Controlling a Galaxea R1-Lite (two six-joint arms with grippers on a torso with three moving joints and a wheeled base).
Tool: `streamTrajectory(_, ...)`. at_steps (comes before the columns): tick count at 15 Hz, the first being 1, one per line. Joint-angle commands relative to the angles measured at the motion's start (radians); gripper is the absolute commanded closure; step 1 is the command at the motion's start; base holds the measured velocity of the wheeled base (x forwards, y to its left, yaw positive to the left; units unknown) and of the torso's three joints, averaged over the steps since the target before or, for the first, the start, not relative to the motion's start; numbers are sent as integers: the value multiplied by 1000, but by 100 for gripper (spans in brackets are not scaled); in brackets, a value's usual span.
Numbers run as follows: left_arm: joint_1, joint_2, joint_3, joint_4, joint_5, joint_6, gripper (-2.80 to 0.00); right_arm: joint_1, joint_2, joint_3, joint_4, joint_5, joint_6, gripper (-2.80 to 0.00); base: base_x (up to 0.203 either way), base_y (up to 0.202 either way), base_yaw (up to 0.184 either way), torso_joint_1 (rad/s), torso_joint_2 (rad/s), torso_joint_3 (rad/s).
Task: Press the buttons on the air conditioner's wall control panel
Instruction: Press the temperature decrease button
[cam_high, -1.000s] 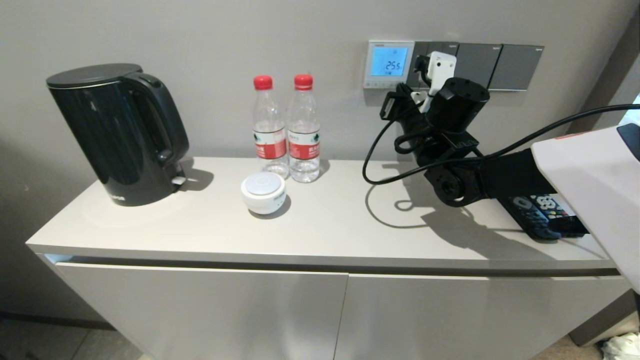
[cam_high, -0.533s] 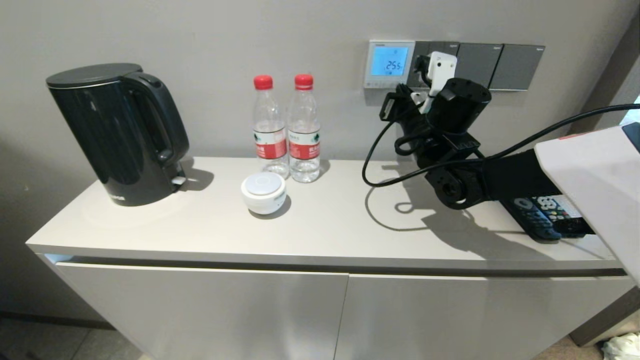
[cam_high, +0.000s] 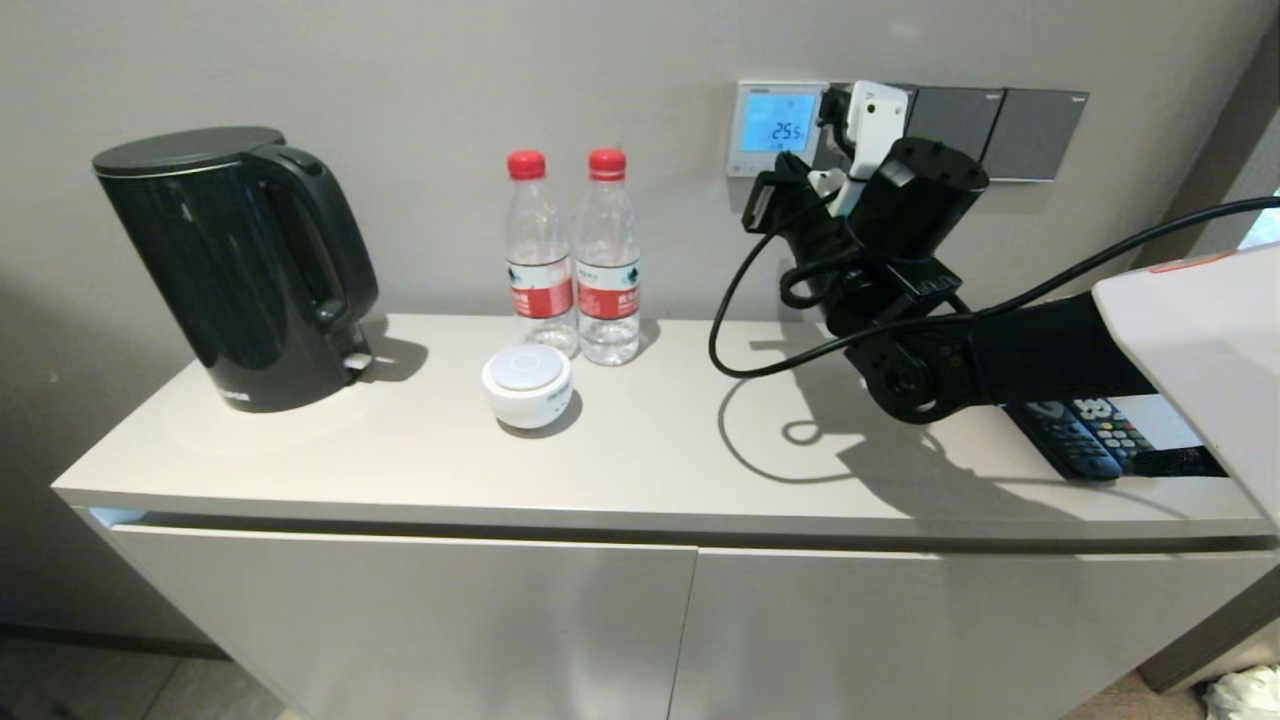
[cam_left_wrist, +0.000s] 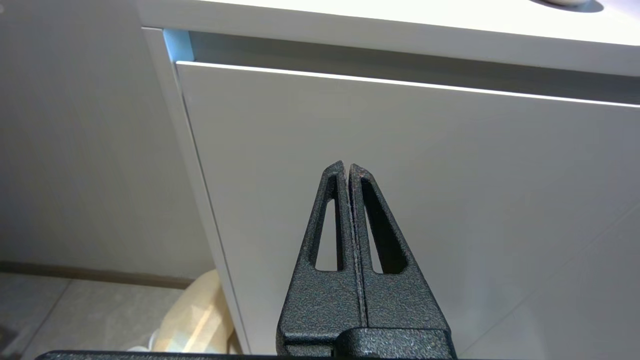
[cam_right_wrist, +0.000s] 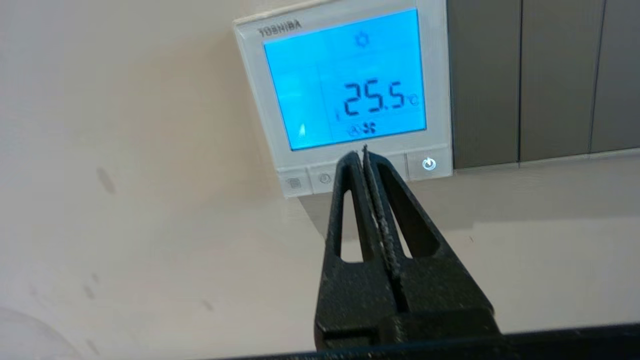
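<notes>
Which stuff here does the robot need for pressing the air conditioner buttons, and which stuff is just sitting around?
For the job:
- control panel, white, blue screen reading 25.5
- buttons along its lower edge
- right tool, shut, tips at the button row

Just lying about:
- black kettle
- two water bottles
- small white round thing
- remote controls
- dark grey switch plates
- left tool, shut, down by the cabinet front

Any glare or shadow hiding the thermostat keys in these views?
Right wrist view: screen backlit and readable, no glare on the buttons; the shut right gripper itself covers the middle keys. Head view: arm throws a hard shadow on the countertop, not the control panel. Left wrist view: shut left gripper, evenly lit cabinet door.
</notes>
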Motion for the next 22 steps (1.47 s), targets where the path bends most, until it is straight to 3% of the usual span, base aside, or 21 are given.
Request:
streamTrajectory(1,0,0,0,0,0,0,0,-1,21,-29,-4,-2,-4,0,0,0,0,0,0,0)
streamTrajectory(22,0,0,0,0,0,0,0,-14,98,-97,10,0,-28,0,0,0,0,0,0,0)
